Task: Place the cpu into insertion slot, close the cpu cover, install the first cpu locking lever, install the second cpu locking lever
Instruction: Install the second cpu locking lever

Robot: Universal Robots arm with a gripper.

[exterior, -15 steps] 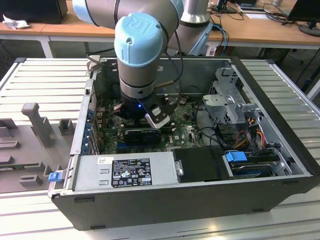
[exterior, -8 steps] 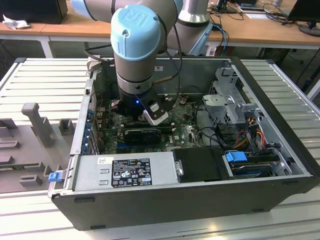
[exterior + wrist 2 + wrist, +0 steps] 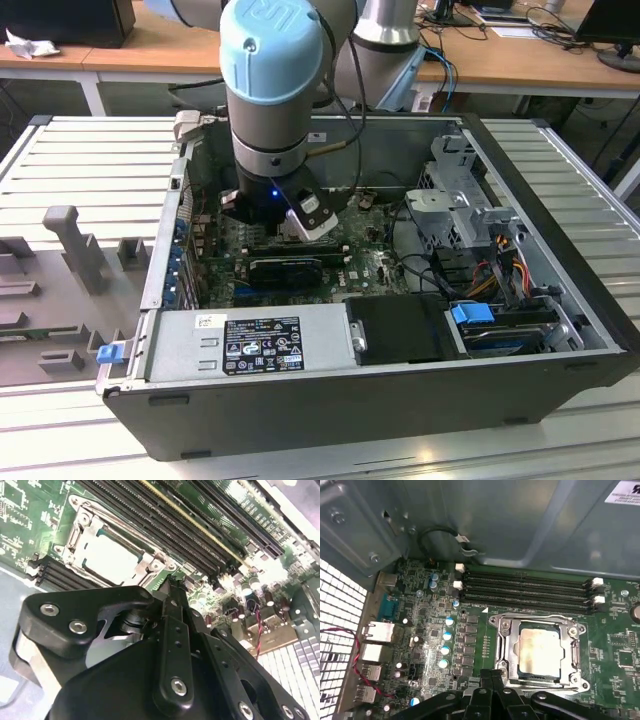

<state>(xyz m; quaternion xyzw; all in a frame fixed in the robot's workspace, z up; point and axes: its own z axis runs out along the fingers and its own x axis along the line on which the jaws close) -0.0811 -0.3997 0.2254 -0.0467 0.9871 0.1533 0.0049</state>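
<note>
Jaws are being shown drawn together with nothing pinched between them; the gripper (image 3: 487,676) is being seen in both wrist views (image 3: 172,587), tips hovering just beside the near edge of the insertion slot (image 3: 506,666).

The cpu (image 3: 540,652) is being seen lying flat inside that slot, its pale metal top exposed in both wrist views (image 3: 111,558). The cpu cover (image 3: 506,647) is being seen lying down around the chip as a silver frame (image 3: 76,540), its cut-out leaving the chip's top showing.

Beyond the socket, long black memory slots (image 3: 525,587) are being shown running in parallel across the green motherboard (image 3: 427,645).

In the exterior view, the robot arm (image 3: 275,90) is being shown reaching down into an open computer case (image 3: 560,250) at frame centre; a grey power supply (image 3: 250,342) is lying along the case's lower edge, and a ribbed metal table (image 3: 90,170) is bearing the case.
</note>
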